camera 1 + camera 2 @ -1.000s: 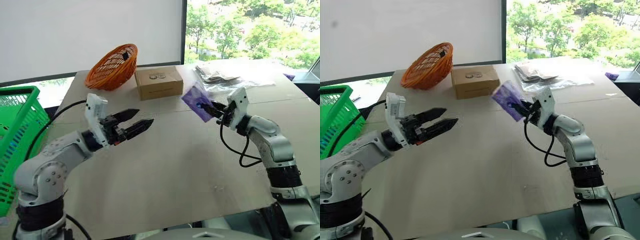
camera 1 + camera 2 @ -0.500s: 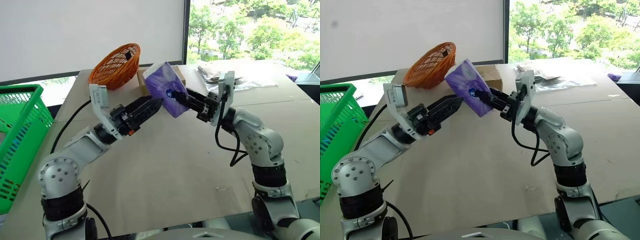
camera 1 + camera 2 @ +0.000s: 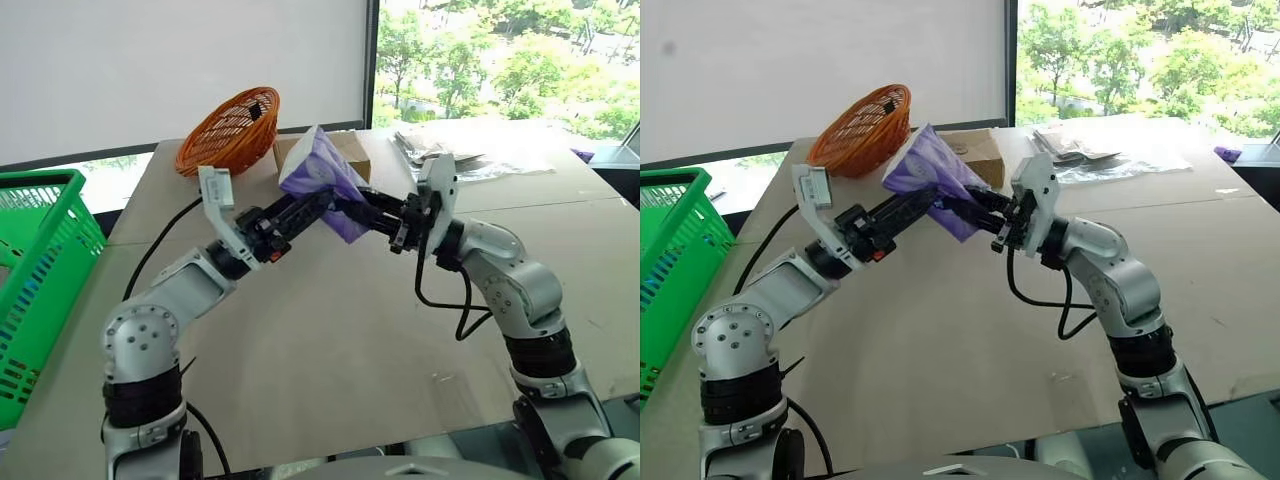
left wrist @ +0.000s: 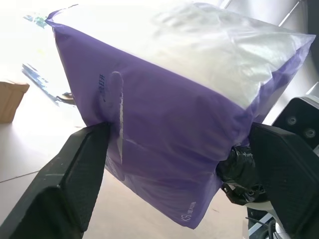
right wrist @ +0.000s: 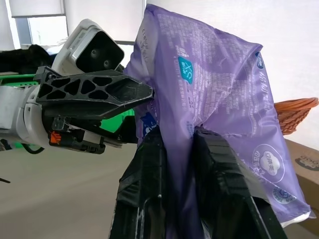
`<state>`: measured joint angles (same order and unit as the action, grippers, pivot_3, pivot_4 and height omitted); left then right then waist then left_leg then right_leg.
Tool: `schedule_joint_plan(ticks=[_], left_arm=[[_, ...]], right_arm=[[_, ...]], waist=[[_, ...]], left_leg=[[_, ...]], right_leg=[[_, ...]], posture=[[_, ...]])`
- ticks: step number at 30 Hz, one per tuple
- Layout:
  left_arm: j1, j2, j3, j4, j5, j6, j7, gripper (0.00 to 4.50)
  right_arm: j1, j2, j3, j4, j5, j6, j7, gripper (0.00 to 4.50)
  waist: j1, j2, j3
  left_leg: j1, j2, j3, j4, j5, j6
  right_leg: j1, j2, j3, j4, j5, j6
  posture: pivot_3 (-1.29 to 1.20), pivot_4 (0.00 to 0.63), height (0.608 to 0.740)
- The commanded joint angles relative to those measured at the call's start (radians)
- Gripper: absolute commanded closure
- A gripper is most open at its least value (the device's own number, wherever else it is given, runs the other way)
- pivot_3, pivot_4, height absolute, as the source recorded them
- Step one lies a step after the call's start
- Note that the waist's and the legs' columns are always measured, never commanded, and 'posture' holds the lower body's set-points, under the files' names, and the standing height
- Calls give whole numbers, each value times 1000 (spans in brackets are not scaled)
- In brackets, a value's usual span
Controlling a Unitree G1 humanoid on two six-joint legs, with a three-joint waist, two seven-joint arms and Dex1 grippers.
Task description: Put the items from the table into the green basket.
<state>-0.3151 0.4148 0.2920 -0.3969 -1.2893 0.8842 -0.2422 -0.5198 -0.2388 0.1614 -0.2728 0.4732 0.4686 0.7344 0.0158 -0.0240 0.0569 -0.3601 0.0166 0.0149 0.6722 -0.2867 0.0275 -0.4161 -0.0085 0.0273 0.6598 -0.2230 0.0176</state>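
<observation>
A: Where is the soft purple plastic-wrapped tissue pack?

B: Up in the air above the pale beige tabletop, between the two grippers. The right gripper has its two black fingers clenched on a pinch of the wrapper at one end of the pack — the film bunches and folds between them.

A: And the left gripper?

B: Its fingers stand apart with the pack's other end lying between them. One finger presses against the wrapper's side; the other sits just beside the opposite edge, and I cannot tell whether it touches. So the jaws straddle the pack but are not plainly squeezing it.

A: What sits beyond the jaws?

B: Past the pack, at the table's far side, a brown cardboard box and a round orange woven wicker basket tipped on its side, the two just beside each other. Some clear plastic packets lie farther off, behind the right gripper.

A: The bright green slotted plastic shopping basket?

B: Well apart from both grippers, off the table's edge on the left arm's side.
</observation>
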Motion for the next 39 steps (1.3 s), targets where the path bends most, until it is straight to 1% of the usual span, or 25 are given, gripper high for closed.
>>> schedule_joint_plan(ticks=[1,3,5,7,9,11,13,14,15,17,18,21,22,25,27,28,29,30,31,33,34,35,37,39], left_arm=[[-47,-9,8,27,36,-55,26,1665],[-47,-11,4,31,45,-59,19,2381],[-48,-13,1,29,45,-62,14,2845],[-50,-15,-3,26,46,-64,12,3162],[-51,-16,-4,26,48,-65,9,3309],[-53,-13,-4,28,61,-67,8,3360],[-59,-16,2,33,65,-75,12,3432],[-62,-15,7,35,71,-80,14,3487],[-65,-13,11,37,77,-84,15,3534],[-74,-4,26,48,92,-96,18,3589],[-80,6,34,54,105,-102,22,3594],[-109,69,63,74,186,-131,23,3610],[-129,118,87,92,219,-133,34,3632],[-165,219,131,131,278,-126,53,3632],[-197,349,178,207,389,-145,69,3632],[-206,426,188,254,473,-166,82,3632],[-208,475,193,284,528,-179,88,3632],[-205,532,196,332,599,-196,108,3632],[-204,567,195,367,647,-209,118,3632],[-145,672,196,472,799,-283,118,3632],[-123,699,199,506,846,-312,109,3632],[-67,742,200,565,919,-348,108,3632],[21,795,212,653,1022,-406,108,3632],[53,809,247,707,1061,-427,117,3632]], right_arm=[[4,20,77,-63,22,-15,55,4191],[6,26,79,-68,21,-9,56,4191],[7,30,77,-67,20,-6,58,4191],[9,31,74,-64,18,-5,61,4191],[8,33,71,-63,28,9,68,4191],[-2,38,55,-60,71,61,71,3215],[-6,30,43,-67,102,96,78,2484],[-7,22,41,-69,92,96,70,1957],[-8,15,38,-70,83,96,61,1558],[-8,-17,13,-74,114,130,81,547],[-8,-36,-4,-78,136,146,100,111],[-15,-85,-44,-73,175,169,130,103],[-15,-105,-56,-74,190,175,147,103],[-16,-142,-74,-80,232,189,183,103],[-20,-158,-97,-88,298,207,225,103],[-25,-159,-109,-89,330,213,242,103],[-27,-160,-116,-92,351,217,250,103],[-33,-153,-123,-89,368,216,251,103],[-36,-149,-128,-87,379,216,249,103],[-47,-142,-132,-71,375,195,254,103],[-50,-140,-129,-67,370,189,255,103],[-55,-139,-124,-60,363,180,258,103],[-63,-141,-115,-45,348,166,269,103],[-70,-143,-112,-34,341,158,277,103]], waist=[[0,0,0],[0,0,0],[-1,0,0],[-1,0,0],[-1,0,0],[-1,0,0],[-1,0,0],[-1,0,0],[0,0,0],[0,0,0],[0,0,0],[0,0,0],[0,0,0],[-3,0,0],[-4,0,1],[-5,0,1],[-6,0,1],[-5,-1,1],[-4,0,1],[0,0,1],[2,0,1],[6,0,1],[10,0,1],[21,-1,1]], left_leg=[[0,0,0,0,0,0],[0,0,0,0,0,0],[0,0,0,0,0,0],[0,0,0,0,0,0],[0,0,0,0,0,0],[0,0,0,0,0,0],[0,0,0,0,0,0],[0,0,0,0,0,0],[0,0,0,0,0,0],[-1,0,-1,0,0,0],[-1,0,-1,0,0,0],[-1,0,-1,0,0,0],[-1,0,-1,0,0,0],[-1,0,-1,-1,0,0],[0,0,-1,-2,0,0],[0,1,-1,-2,0,0],[0,1,-1,-3,0,0],[0,2,-1,-3,0,0],[0,2,-1,-4,0,0],[0,3,-1,-4,0,0],[-1,3,-1,-4,0,0],[-1,3,0,-4,0,0],[-1,5,0,-5,0,0],[-2,5,1,-6,0,0]], right_leg=[[0,0,0,0,0,0],[0,0,0,0,0,0],[0,0,0,0,0,0],[0,0,0,0,0,0],[0,0,0,0,0,0],[0,0,0,0,0,0],[0,0,0,0,0,0],[0,0,0,0,0,0],[0,0,-1,0,0,0],[0,0,-1,-1,0,0],[0,0,-1,-1,0,0],[0,0,-2,-2,0,0],[0,0,-2,-2,0,0],[0,0,-2,-2,0,0],[0,1,-2,-2,0,0],[0,1,-2,-3,0,0],[0,2,-2,-3,0,0],[-1,3,-2,-3,-1,0],[-1,3,-2,-3,-1,-1],[-2,3,-2,-3,-1,-1],[-2,3,-2,-4,-1,-1],[-2,2,-2,-4,-1,-1],[-3,-1,-3,-3,-1,-1],[-4,-5,-4,-3,-1,-1]], posture=[[94,3,740],[91,0,740],[91,0,740],[92,0,740],[92,0,740],[92,0,740],[96,0,740],[96,0,740],[96,0,740],[96,0,740],[96,0,740],[96,0,740],[96,0,740],[96,0,740],[96,0,740],[96,0,740],[162,3,740],[162,3,740],[162,3,740],[162,3,740],[187,0,740],[186,0,740],[186,0,740],[186,0,740]])
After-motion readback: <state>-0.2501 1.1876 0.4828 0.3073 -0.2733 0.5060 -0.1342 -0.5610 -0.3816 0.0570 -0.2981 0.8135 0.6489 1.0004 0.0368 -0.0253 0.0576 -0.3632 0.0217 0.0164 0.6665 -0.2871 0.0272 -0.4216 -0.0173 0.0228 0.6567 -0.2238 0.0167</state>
